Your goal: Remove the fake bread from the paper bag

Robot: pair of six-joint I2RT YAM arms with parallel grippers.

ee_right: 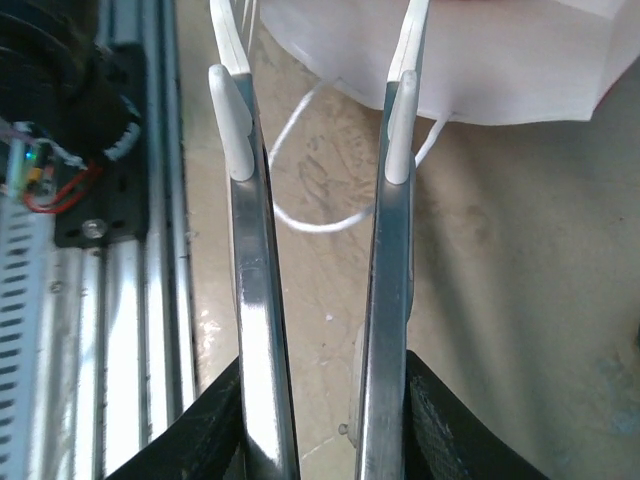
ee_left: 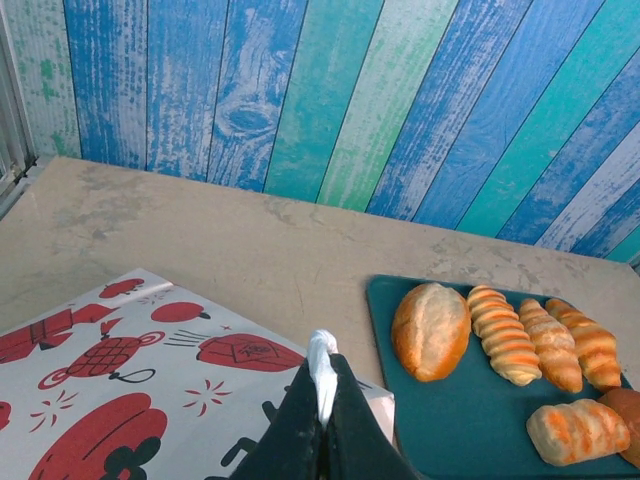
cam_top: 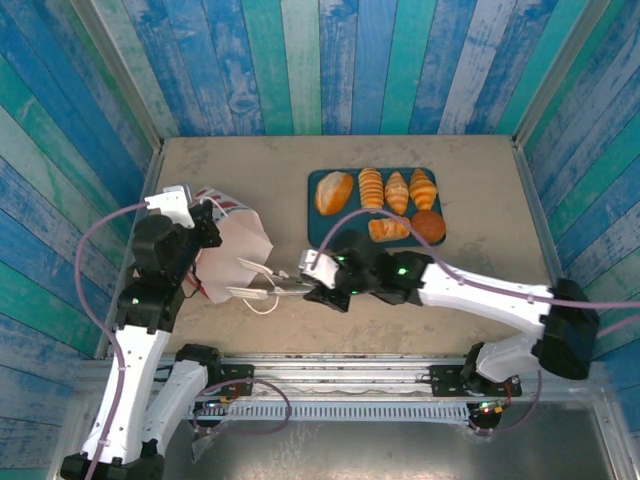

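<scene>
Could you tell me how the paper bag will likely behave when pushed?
The paper bag probably buckles rather than sliding; its thin white wall looks creased. It seems light: the left fingers hold it by one pinched bit. Its cord handle lies limp, likely floppy.

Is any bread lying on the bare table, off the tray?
No, seen from above, all six pieces of bread lie on the green tray.
</scene>
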